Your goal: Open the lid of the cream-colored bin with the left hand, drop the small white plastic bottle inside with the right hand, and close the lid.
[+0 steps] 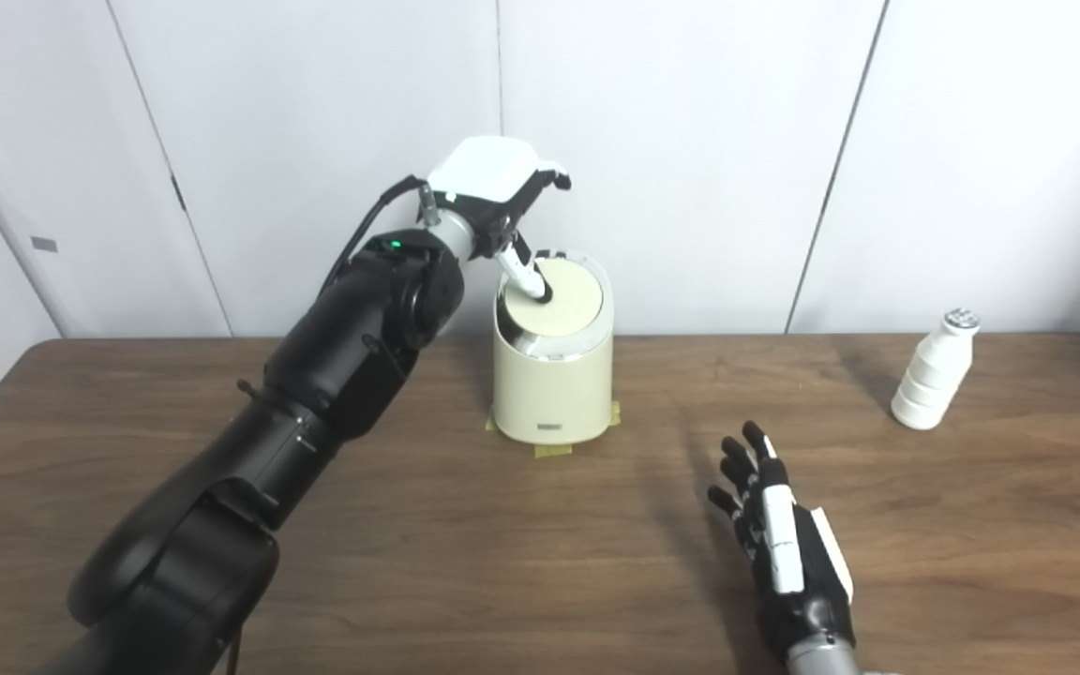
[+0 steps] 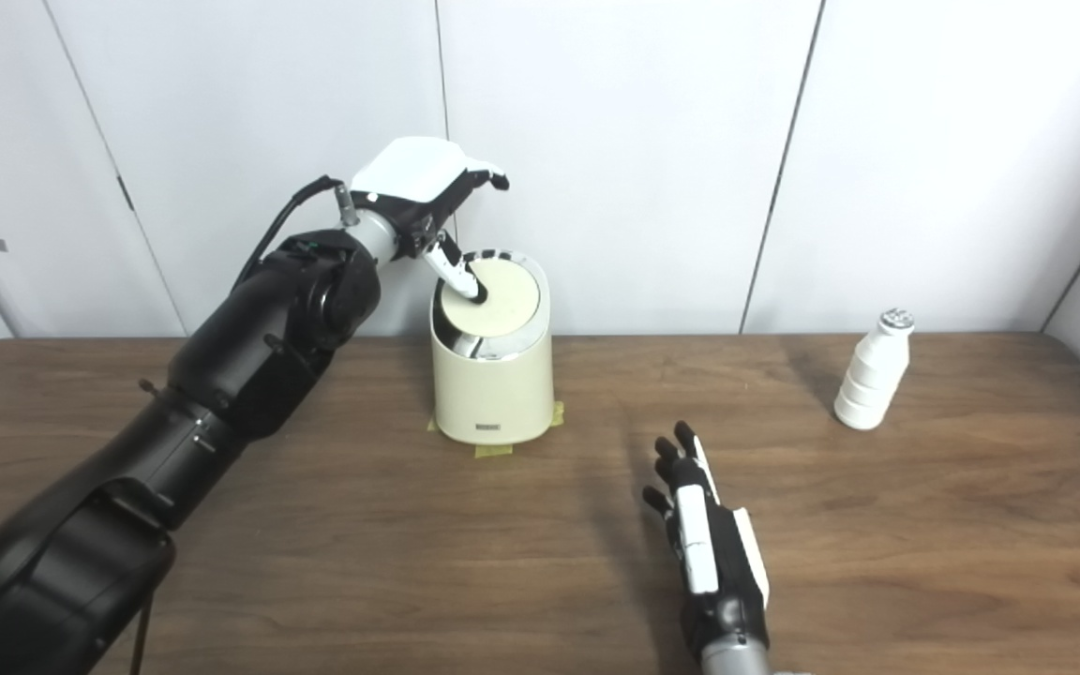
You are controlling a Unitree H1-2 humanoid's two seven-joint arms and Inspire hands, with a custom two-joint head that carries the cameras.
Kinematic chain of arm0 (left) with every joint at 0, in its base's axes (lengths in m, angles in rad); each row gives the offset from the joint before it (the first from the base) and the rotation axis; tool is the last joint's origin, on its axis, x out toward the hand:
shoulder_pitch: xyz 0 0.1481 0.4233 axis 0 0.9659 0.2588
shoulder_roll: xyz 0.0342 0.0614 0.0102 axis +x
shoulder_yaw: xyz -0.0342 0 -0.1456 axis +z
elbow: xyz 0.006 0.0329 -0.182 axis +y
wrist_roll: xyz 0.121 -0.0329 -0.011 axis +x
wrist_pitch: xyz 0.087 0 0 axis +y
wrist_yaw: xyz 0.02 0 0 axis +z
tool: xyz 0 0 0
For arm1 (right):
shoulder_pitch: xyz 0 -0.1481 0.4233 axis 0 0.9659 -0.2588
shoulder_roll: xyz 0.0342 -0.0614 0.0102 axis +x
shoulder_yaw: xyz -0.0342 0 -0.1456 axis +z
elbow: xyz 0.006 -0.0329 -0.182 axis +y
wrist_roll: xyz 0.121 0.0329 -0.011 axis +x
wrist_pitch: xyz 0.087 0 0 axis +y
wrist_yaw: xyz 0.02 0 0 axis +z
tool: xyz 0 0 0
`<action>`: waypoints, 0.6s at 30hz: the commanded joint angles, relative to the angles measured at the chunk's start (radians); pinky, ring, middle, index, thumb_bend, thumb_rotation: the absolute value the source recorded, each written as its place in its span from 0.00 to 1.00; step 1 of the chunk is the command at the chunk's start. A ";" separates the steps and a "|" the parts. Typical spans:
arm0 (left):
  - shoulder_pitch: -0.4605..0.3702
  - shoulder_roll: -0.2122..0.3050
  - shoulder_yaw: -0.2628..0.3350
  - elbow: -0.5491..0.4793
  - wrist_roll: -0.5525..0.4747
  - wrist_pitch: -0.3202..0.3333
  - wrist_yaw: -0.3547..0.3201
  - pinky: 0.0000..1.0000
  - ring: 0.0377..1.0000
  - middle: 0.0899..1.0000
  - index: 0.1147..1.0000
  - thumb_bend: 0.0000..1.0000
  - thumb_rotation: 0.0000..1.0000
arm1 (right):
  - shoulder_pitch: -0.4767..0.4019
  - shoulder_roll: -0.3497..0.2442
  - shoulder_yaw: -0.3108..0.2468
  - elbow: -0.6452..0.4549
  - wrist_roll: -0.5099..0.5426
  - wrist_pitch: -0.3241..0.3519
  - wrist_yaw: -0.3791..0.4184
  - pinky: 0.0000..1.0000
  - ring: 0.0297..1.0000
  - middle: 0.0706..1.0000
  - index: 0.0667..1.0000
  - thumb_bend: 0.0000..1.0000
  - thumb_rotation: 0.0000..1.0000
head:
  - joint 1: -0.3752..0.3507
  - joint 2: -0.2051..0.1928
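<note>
The cream-colored bin (image 1: 554, 394) stands at the back middle of the table, held down by yellow tape. Its round lid (image 1: 563, 300) lies flat in the rim. My left hand (image 1: 493, 187) hovers over the bin's back left, one finger pressing down on the lid's left part while the other fingers stay spread. The small white plastic bottle (image 1: 934, 370) stands upright at the far right of the table. My right hand (image 1: 779, 534) rests open low over the table in the front middle, fingers stretched forward, well short of the bottle.
The brown wooden table (image 1: 409, 562) ends at a white panelled wall (image 1: 690, 141) just behind the bin. My left arm (image 1: 315, 403) crosses the left half of the table diagonally.
</note>
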 commanded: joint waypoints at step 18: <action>-0.058 -0.003 -0.043 -0.029 0.065 -0.019 0.015 0.75 0.93 0.91 0.87 0.95 0.15 | -0.047 0.018 0.007 -0.033 -0.027 -0.024 -0.017 0.89 0.94 0.94 0.98 0.63 1.00 | -0.007 0.004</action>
